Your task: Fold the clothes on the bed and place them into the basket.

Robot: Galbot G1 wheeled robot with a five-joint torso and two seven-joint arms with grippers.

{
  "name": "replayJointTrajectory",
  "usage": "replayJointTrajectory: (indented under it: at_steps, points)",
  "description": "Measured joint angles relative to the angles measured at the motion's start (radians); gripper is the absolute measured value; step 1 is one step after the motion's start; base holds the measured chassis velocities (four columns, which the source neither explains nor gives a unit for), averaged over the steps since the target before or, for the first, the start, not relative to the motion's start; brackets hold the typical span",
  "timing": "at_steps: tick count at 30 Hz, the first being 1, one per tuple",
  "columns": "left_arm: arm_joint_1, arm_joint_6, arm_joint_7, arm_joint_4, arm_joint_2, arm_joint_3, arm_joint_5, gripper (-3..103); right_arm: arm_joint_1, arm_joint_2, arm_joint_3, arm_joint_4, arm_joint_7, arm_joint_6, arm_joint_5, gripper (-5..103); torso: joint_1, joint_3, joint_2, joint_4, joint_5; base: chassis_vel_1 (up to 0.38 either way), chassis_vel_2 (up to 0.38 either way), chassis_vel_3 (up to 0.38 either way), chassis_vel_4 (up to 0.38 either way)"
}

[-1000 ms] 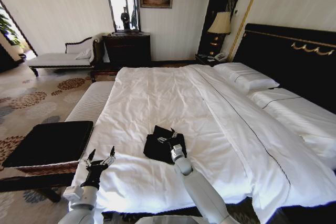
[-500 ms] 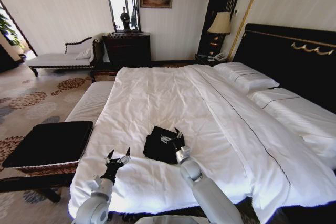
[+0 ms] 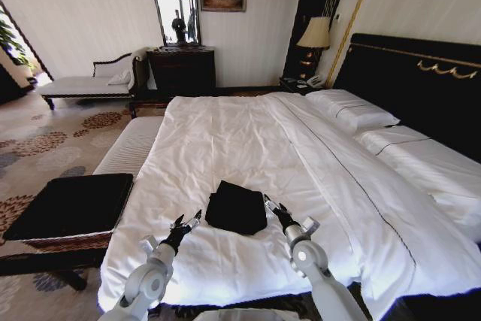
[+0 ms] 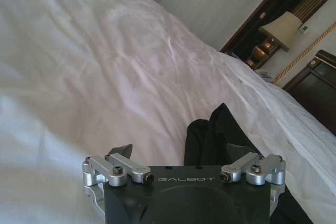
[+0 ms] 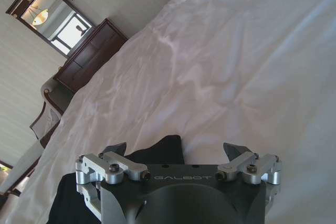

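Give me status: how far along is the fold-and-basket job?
Folding looks done: the T-shirt lies as a compact black square on the bed. In hand: nothing; the left gripper and right gripper flank it, fingers open. Left: carry it to the basket beside the bed.

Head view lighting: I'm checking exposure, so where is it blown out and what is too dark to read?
Head view: duvet glares white under window light; folded T-shirt is featureless black. Left wrist view: duvet washed out nearby.
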Motion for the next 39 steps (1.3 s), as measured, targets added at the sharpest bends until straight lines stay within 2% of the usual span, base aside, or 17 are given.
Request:
replayJointTrajectory:
  at_steps: [3, 5, 12, 21, 26, 27, 29, 30, 31, 32, 34, 37, 39]
  points:
    - [-0.063, 0.020, -0.002, 0.057, -0.017, 0.029, -0.072, 100, -0.009, 0.017, -0.004, -0.002, -0.003, -0.027, 0.052, 100, 0.000, 0.000, 0.000, 0.0002, -0.0001, 0.000, 0.000, 0.000, 0.000]
    - [-0.086, 0.024, -0.002, 0.073, -0.021, 0.041, -0.089, 100, -0.010, 0.023, -0.007, -0.011, -0.003, -0.030, 0.064, 100, 0.000, 0.000, 0.000, 0.0001, 0.0001, 0.000, 0.000, 0.000, 0.000]
    - [-0.174, 0.054, -0.002, 0.126, -0.025, 0.107, -0.200, 100, -0.006, 0.044, -0.030, -0.045, -0.002, -0.030, 0.044, 100, 0.000, 0.000, 0.000, 0.0000, 0.0000, 0.000, 0.000, 0.000, 0.000]
    - [-0.244, 0.061, -0.013, 0.194, -0.049, 0.181, -0.213, 100, 0.002, 0.050, -0.040, -0.061, 0.000, -0.027, 0.037, 100, 0.000, 0.000, 0.000, 0.0000, -0.0001, 0.000, 0.000, 0.000, 0.000]
    - [-0.253, 0.060, -0.026, 0.203, -0.058, 0.184, -0.220, 101, 0.013, 0.050, -0.045, -0.069, -0.001, -0.027, 0.058, 100, 0.000, 0.000, 0.000, 0.0001, 0.0000, 0.000, 0.000, 0.000, 0.000]
    - [-0.255, 0.060, -0.030, 0.204, -0.061, 0.184, -0.224, 98, 0.018, 0.050, -0.047, -0.071, -0.002, -0.028, 0.066, 103, 0.000, 0.000, 0.000, 0.0001, -0.0001, 0.000, 0.000, 0.000, 0.000]
    - [-0.258, 0.060, -0.033, 0.205, -0.066, 0.183, -0.232, 92, 0.031, 0.054, -0.056, -0.077, -0.003, -0.032, 0.082, 100, 0.000, 0.000, 0.000, 0.0001, -0.0001, 0.000, 0.000, 0.000, 0.000]
    - [-0.258, 0.060, -0.033, 0.205, -0.066, 0.183, -0.232, 92, 0.031, 0.054, -0.056, -0.077, -0.003, -0.032, 0.082, 100, 0.000, 0.000, 0.000, 0.0001, -0.0001, 0.000, 0.000, 0.000, 0.000]
    - [-0.261, 0.060, -0.033, 0.206, -0.067, 0.184, -0.233, 92, 0.037, 0.056, -0.062, -0.083, -0.003, -0.033, 0.083, 93, 0.000, 0.000, 0.000, 0.0001, 0.0000, 0.000, 0.000, 0.000, 0.000]
    - [-0.262, 0.060, -0.033, 0.208, -0.068, 0.185, -0.233, 87, 0.041, 0.056, -0.066, -0.086, -0.003, -0.033, 0.083, 93, 0.000, 0.000, 0.000, 0.0001, 0.0000, 0.000, 0.000, 0.000, 0.000]
    - [-0.271, 0.060, -0.033, 0.216, -0.071, 0.194, -0.228, 76, 0.054, 0.059, -0.079, -0.102, -0.004, -0.033, 0.082, 83, 0.000, 0.000, 0.000, 0.0001, -0.0001, 0.000, 0.000, 0.000, 0.000]
    - [-0.275, 0.060, -0.032, 0.221, -0.072, 0.199, -0.223, 71, 0.060, 0.060, -0.086, -0.109, -0.004, -0.034, 0.081, 78, 0.000, 0.000, 0.000, 0.0000, -0.0001, 0.000, 0.000, 0.000, 0.000]
    - [-0.278, 0.060, -0.030, 0.225, -0.073, 0.202, -0.222, 60, 0.064, 0.062, -0.095, -0.115, -0.005, -0.034, 0.081, 66, 0.000, 0.000, 0.000, 0.0000, -0.0001, 0.000, 0.000, 0.000, 0.000]
